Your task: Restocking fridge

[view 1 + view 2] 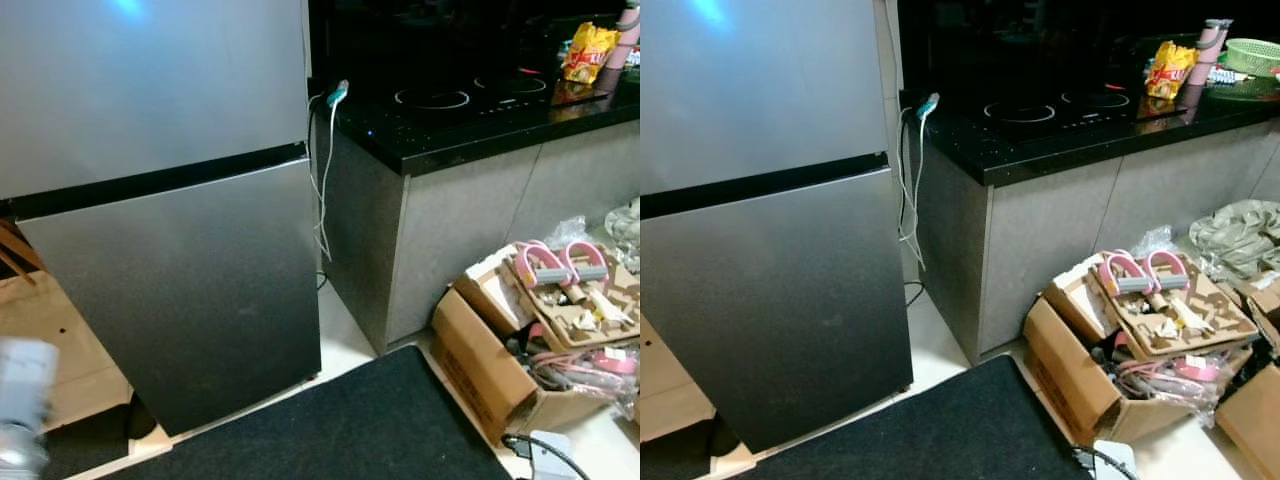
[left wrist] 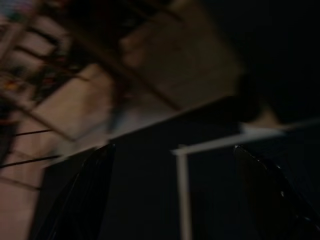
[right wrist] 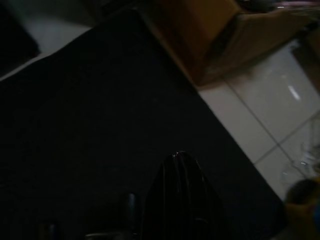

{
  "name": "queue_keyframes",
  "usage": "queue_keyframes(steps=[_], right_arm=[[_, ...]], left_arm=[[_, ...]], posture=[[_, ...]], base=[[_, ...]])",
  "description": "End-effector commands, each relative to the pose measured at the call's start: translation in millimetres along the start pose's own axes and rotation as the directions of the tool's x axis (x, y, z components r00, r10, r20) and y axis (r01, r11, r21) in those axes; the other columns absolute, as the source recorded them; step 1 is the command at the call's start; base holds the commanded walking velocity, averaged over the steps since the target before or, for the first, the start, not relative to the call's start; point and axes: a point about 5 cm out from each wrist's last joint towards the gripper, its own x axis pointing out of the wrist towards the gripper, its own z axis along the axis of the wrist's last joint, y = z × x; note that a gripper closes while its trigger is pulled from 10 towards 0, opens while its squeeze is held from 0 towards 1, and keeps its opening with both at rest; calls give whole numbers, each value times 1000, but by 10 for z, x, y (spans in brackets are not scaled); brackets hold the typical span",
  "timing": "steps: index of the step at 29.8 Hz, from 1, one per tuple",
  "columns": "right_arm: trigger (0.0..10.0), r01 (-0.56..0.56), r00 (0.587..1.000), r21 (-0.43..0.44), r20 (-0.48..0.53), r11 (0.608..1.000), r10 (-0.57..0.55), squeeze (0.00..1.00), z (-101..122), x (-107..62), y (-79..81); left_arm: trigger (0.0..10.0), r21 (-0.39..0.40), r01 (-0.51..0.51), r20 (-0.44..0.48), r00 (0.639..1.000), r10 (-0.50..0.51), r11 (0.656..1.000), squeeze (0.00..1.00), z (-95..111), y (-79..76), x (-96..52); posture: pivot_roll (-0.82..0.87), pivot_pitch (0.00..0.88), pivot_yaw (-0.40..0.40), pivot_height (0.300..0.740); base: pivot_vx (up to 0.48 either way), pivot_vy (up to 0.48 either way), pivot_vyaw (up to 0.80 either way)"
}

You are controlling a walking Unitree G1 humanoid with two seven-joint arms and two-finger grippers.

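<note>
In front of the robot stands the fridge (image 1: 160,200), a tall silver two-door unit with both doors closed and a dark seam between the upper and lower compartments. By my reading the restocking is at its approach stage: nothing to stock is in either tool, and the doors have yet to be opened. The left tool (image 2: 175,200) hangs low with its two black fingers spread wide apart and nothing between them, pointing at dim floor and cardboard; the left arm's silver wrist shows blurred at the lower left of the head view. The right tool (image 3: 182,200) hangs over the black mat (image 1: 330,430), and whether its fingers are apart or together I cannot tell. The next move likely calls for facing the fridge squarely, finding an edge to pull on, since no handle is visible on the flat doors, and fetching items to load. Room is tight: the black bench (image 1: 1080,120) with its cooktop sits just beside the fridge's right side, with white cables (image 1: 322,170) dangling in the narrow gap between them, so a door swinging that way could snag them. To the right, an open cardboard box (image 1: 1090,370) full of packing scraps and pink-handled items crowds the floor at the mat's edge, and flat cardboard (image 1: 50,340) lies to the fridge's left. The mat itself offers the most free standing ground.
</note>
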Motion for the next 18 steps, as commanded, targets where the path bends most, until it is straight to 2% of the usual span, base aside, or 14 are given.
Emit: queue_keyframes(steps=[1, 2, 3, 4, 5, 6, 7, 8, 9, 10, 11, 13, 15, 18], right_arm=[[10000, -2, 1000, -17, -18, 1000, 1, 0, -61, -13, -11], [10000, -13, 1000, -33, -25, 999, 12, 0, -71, -14, -2], [10000, -13, 1000, -33, -25, 999, 12, 0, -71, -14, -2], [10000, -29, 999, -49, -37, 998, 28, 0, -91, -16, 15], [10000, -29, 999, -49, -37, 998, 28, 0, -91, -16, 15], [10000, -46, 998, -64, -53, 997, 42, 0, -124, -19, 38], [10000, -46, 998, -64, -53, 997, 42, 0, -124, -19, 38], [10000, -55, 997, -70, -60, 996, 51, 0, -147, -23, 56], [10000, -60, 996, -72, -63, 996, 55, 0, -159, -25, 65], [10000, -60, 996, -72, -63, 996, 55, 0, -159, -25, 65], [10000, -61, 996, -65, -66, 996, 57, 0, -172, -26, 77], [10000, -84, 994, -76, -71, 994, 78, 0, -191, -25, 133], [10000, -112, 992, -84, -67, 990, 107, 0, -184, -20, 193], [10000, -124, 991, -83, -64, 989, 119, 0, -176, -18, 215]], left_arm=[[10000, -13, 73, -5, 997, -73, 997, 0, -67, -178, -56], [10000, -28, 161, -32, 986, -162, 987, 0, -164, -401, -138], [10000, -28, 161, -32, 986, -162, 987, 0, -164, -401, -138], [10000, -51, 261, -62, 963, -264, 964, 0, -265, -629, -240], [10000, -51, 261, -62, 963, -264, 964, 0, -265, -629, -240], [10000, -78, 368, -83, 924, -374, 926, 0, -367, -875, -374], [10000, -78, 368, -83, 924, -374, 926, 0, -367, -875, -374], [10000, -117, 458, -103, 877, -470, 881, 0, -453, -1099, -515], [10000, -145, 507, -111, 845, -523, 850, 0, -498, -1226, -605], [10000, -145, 507, -111, 845, -523, 850, 0, -498, -1226, -605], [10000, -166, 550, -110, 815, -570, 818, 0, -520, -1363, -700], [10000, -143, 607, -113, 775, -622, 782, 0, -509, -1594, -846], [10000, -107, 638, -113, 754, -647, 762, 0, -479, -1709, -912], [10000, -97, 646, -112, 749, -653, 757, 0, -468, -1730, -923]], posture=[[-26, 132, 28, 740], [-26, 132, 28, 740], [-26, 132, 28, 740], [-26, 132, 28, 740], [-26, 132, 28, 740], [-31, 129, 25, 740], [-31, 129, 25, 740], [-30, 127, 24, 740], [-28, 125, 23, 740], [-28, 125, 23, 740], [-22, 122, 18, 740], [-20, 109, 12, 740], [-18, 98, 15, 740], [-17, 95, 18, 740]], base=[[0, 0, 0], [0, 0, 0], [0, 0, 0], [0, 0, 0], [0, 0, 0], [0, 0, 0], [0, 0, 0], [0, 0, 0], [0, 0, 0], [0, 0, 0], [0, 0, 0], [0, 0, 0], [0, 0, 0], [0, 0, 0]])
